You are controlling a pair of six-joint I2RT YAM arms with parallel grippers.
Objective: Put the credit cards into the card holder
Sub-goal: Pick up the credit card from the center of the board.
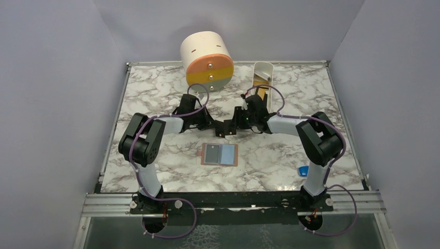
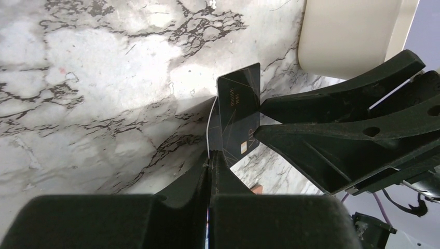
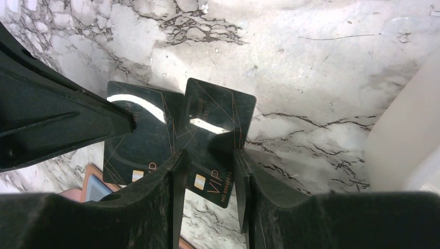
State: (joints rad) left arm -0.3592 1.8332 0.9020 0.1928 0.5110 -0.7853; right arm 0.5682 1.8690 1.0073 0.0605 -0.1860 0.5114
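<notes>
Both grippers meet above the middle of the table. My left gripper is shut on a credit card seen edge-on as a thin white line; in the right wrist view this card is black, with a left finger lying on it. My right gripper is partly open at a second black credit card marked VIP, which partly overlaps the first. This second card faces the left wrist camera. The tan card holder lies open and flat just nearer than both grippers.
A long white tray stands at the back right. A cream cylinder with an orange and yellow face stands at the back centre. A small blue block lies beside the right arm's base.
</notes>
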